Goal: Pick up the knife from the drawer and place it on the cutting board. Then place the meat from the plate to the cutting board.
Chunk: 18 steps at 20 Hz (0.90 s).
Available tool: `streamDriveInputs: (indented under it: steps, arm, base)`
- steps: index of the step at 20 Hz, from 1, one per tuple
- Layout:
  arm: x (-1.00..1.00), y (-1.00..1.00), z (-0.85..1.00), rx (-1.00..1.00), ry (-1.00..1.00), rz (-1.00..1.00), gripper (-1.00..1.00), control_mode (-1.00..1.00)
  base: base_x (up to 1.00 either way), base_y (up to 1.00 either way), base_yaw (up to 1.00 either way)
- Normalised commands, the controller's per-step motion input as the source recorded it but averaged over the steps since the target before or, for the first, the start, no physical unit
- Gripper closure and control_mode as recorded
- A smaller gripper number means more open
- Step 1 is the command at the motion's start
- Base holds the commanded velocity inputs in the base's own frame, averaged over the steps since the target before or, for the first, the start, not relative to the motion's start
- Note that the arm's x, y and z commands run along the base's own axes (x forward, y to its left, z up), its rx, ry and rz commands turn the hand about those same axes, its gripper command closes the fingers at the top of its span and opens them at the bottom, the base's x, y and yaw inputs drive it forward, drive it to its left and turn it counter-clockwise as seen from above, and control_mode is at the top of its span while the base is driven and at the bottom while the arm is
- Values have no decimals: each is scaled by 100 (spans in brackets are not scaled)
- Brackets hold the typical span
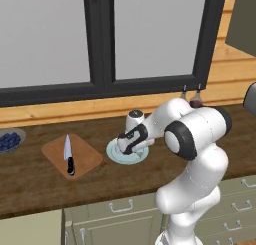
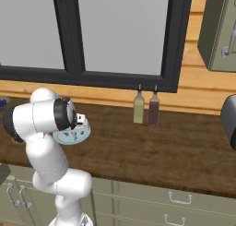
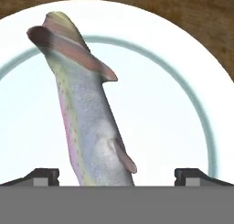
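Note:
The knife [image 1: 68, 154], silver blade and black handle, lies on the light-brown cutting board [image 1: 86, 158] left of the plate [image 1: 116, 156]. My gripper [image 1: 126, 149] hangs low over this pale blue-green plate [image 2: 69, 137]. In the hand view the meat [image 3: 87, 118], a pale grey-white fish-like strip with a pinkish side and a brown tail, lies on the plate [image 3: 169, 122]. It runs up from between my two dark fingertips [image 3: 43, 176]. The gripper [image 3: 117, 175] is open, with a jaw on each side of the strip and clear of it.
A grey bowl of blue berries [image 1: 9, 140] sits at the counter's far left. A white part of my arm shows just behind the plate. Two bottles [image 2: 146, 108] stand by the window wall, a dark appliance [image 2: 229, 121] at the right. Shut drawers [image 1: 120, 206] lie below the counter.

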Motion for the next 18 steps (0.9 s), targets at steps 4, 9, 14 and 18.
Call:
streamDriveInputs:
  steps: [4, 9, 14, 18]
  arm:
    - [0, 0, 0, 0, 0, 0, 100, -100]
    - [0, 0, 0, 0, 0, 0, 100, -100]
    - [-2, 14, 17, 0, 0, 0, 100, -100]
    - [-12, 59, 71, 0, -1, 0, 100, -100]
  base:
    - [0, 0, 0]
    - [0, 0, 0]
    - [0, 0, 0]
    - [0, 0, 0]
